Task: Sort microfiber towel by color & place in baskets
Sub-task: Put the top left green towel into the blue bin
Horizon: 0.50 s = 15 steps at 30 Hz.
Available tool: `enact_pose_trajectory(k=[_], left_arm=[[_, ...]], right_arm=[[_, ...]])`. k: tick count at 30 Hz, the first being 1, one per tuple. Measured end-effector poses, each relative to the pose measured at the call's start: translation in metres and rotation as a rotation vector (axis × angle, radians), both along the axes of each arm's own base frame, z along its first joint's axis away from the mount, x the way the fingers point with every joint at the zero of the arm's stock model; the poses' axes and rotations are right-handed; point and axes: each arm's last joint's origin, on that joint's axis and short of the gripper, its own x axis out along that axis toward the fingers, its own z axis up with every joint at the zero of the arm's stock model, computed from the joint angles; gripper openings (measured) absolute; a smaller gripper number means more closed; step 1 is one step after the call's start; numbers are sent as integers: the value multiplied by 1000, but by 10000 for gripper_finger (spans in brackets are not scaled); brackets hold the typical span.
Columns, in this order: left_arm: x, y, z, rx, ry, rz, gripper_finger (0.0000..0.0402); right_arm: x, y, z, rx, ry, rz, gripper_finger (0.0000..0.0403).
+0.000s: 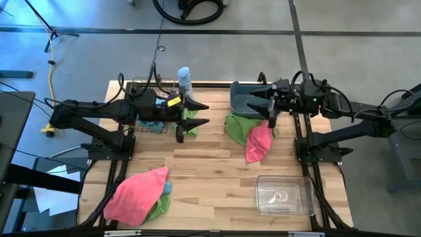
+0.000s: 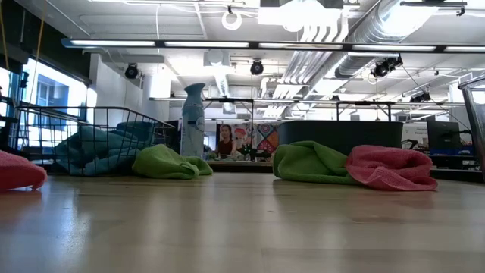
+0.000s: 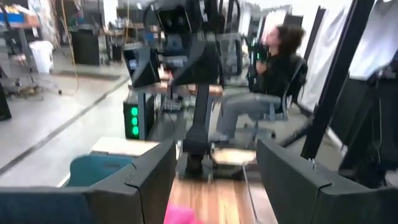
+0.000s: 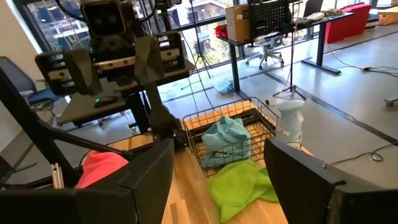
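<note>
- No legible text, brand, number or sign found in any view.
- Spray bottle (image 2: 193,120): label present, wording too small to read.
- Colourful posters (image 2: 244,139) in the room beyond the desk: lettering indistinct, cannot be read.
</note>
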Motion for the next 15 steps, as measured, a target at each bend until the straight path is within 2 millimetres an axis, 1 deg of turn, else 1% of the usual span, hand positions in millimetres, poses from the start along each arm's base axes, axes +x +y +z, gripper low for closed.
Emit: enact_pose_trajectory(k=[12, 15], left_arm=[[-1, 0, 1, -5, -13, 3, 211], [-1, 1, 1, -69, -18, 20, 211]], right_arm=[[0, 0, 0, -7, 4, 3, 245], [0, 0, -1, -6, 9, 3, 245]])
